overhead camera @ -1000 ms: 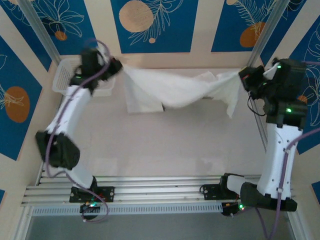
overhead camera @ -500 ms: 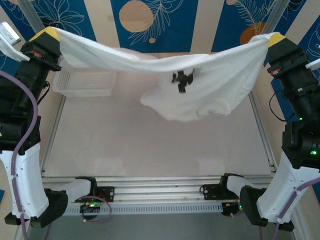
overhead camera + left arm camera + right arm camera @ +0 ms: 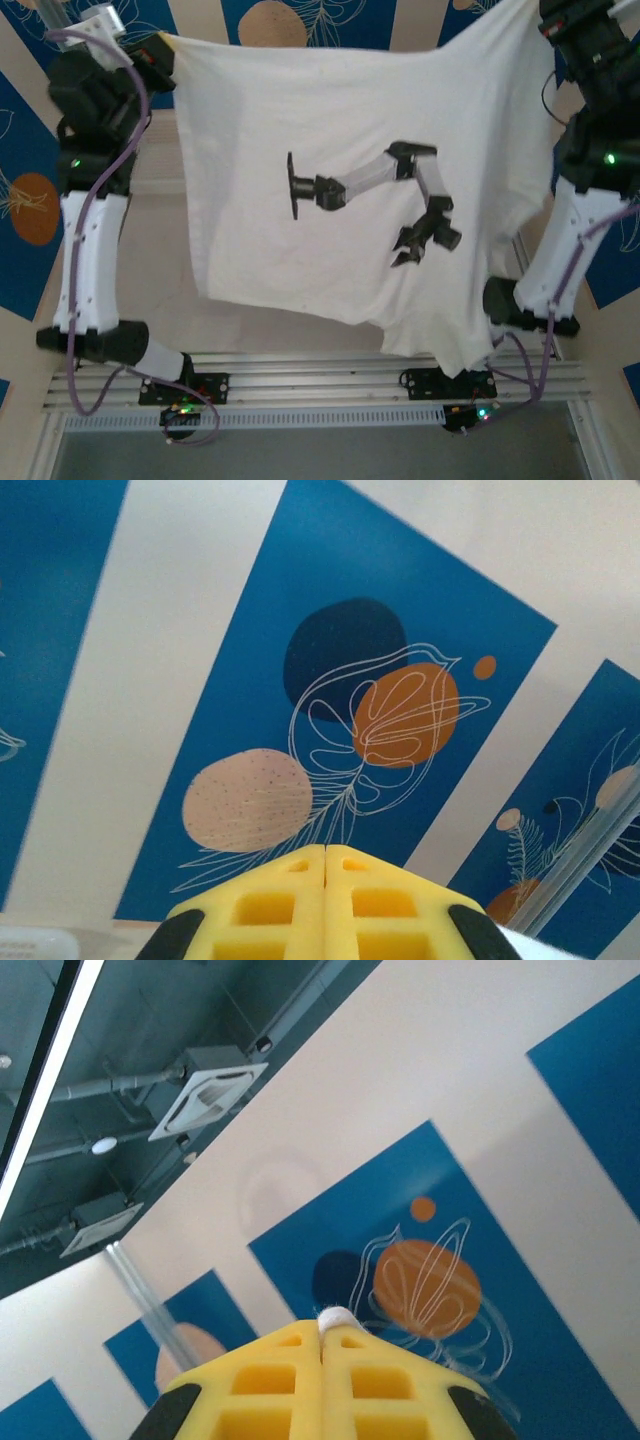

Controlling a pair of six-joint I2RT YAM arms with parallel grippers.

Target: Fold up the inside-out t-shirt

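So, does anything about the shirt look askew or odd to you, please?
Yes: the shirt, held up by the left gripper and right gripper, hangs lopsided, its bottom edge sagging much lower on the right. A dark robot-arm print shows on it.

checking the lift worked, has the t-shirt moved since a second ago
Yes. The t-shirt has risen toward the camera: spread between the left gripper and right gripper, its hem now overlaps the near aluminium rail.

The t-shirt point(image 3: 330, 120) stretches between the jaws of the left gripper point(image 3: 165, 45) and those of the right gripper point(image 3: 545, 15). It hangs below both, over the table point(image 3: 155, 260).
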